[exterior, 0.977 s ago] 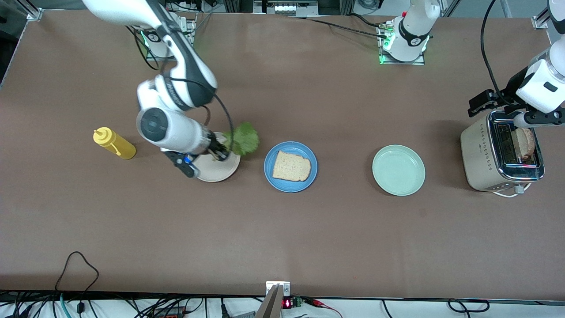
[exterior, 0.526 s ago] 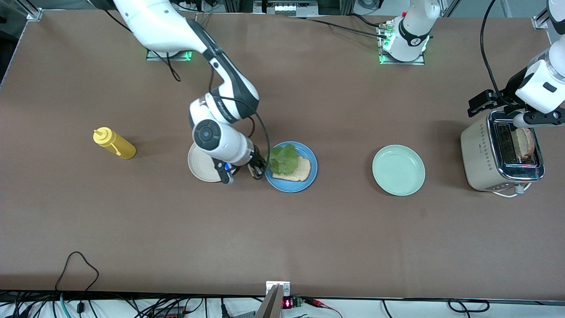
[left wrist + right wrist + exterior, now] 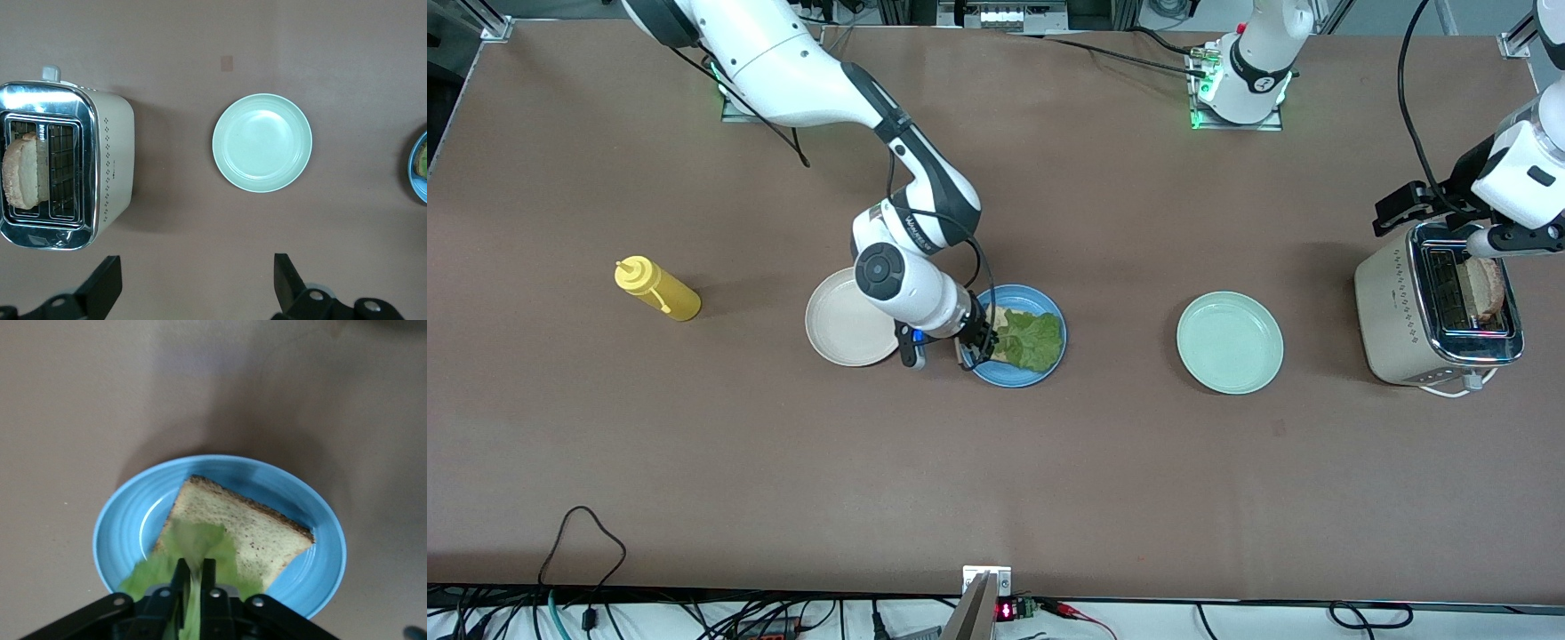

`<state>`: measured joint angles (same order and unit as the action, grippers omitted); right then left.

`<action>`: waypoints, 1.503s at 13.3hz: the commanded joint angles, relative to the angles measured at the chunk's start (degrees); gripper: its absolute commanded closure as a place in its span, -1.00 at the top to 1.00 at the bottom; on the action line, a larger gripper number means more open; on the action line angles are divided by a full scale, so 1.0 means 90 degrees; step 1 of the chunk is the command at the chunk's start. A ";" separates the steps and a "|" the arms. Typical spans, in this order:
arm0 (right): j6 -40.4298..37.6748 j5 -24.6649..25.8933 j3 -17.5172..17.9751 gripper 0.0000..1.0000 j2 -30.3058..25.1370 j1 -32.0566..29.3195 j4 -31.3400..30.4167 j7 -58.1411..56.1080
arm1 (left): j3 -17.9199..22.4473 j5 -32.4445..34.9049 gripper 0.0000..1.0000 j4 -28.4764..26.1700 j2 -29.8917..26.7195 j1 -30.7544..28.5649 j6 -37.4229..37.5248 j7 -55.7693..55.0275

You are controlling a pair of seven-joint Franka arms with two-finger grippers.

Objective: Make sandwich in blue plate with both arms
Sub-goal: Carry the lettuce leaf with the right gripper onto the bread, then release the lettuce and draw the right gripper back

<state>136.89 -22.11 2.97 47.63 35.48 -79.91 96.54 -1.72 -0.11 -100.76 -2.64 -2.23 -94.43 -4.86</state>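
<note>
**Lettuce at the blue plate, release the risky part**

Lettuce [image 3: 1034, 339] lies draped over the bread slice [image 3: 250, 533] in the blue plate [image 3: 1049, 310], and I take that plate as my landmark for everything else. My main worry is the let-go: in the right wrist view the right gripper [image 3: 191, 572] has its fingers nearly together with the stem end of the leaf pinched between them, so if I lift away before they part enough, I judge the leaf would drag off the bread or slide onto the counter [image 3: 996, 462]. A crinkled leaf could also cling to a finger and tug the slice toward the plate's rim. The right gripper sits low over the edge of the blue plate that faces the cream plate [image 3: 845, 322], so a careless pull could nudge the plate itself.

The left gripper [image 3: 193, 283] is spread wide and holds nothing; it hangs above the toaster [image 3: 1432, 311], which stands at the left arm's end of the counter, well apart from the blue plate with the mint plate [image 3: 1230, 342] between them. A second bread slice [image 3: 1485, 286] sits in the toaster slot, and I judge it is the top slice. A mustard bottle [image 3: 656, 289] stands past the cream plate, away from the blue plate.
</note>
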 commanded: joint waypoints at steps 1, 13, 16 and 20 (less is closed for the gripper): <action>-0.0063 -0.0014 -0.0067 1.00 0.0050 0.0023 0.0208 0.0007 | -0.0033 -0.0105 1.00 -0.0142 -0.0127 -0.0064 -0.0084 0.0169; -0.3849 0.0893 -0.0125 1.00 -0.1550 -0.1548 0.0159 -0.4346 | -0.0043 -0.0105 1.00 -0.0084 -0.0166 -0.0045 -0.0045 0.0296; -0.4582 0.1109 -0.0125 1.00 -0.1941 -0.1852 0.0159 -0.5294 | -0.0053 -0.0105 1.00 -0.0103 -0.0176 -0.0055 -0.0055 0.0286; -0.5238 0.1197 -0.0505 1.00 -0.2683 -0.2038 -0.0367 -0.6768 | -0.0053 -0.0105 1.00 -0.0103 -0.0176 -0.0055 -0.0055 0.0286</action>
<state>91.28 -12.08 0.04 28.31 17.38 -78.39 41.25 -1.88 -0.16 -100.75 -2.95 -2.23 -94.47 -3.63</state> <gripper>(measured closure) 0.000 0.000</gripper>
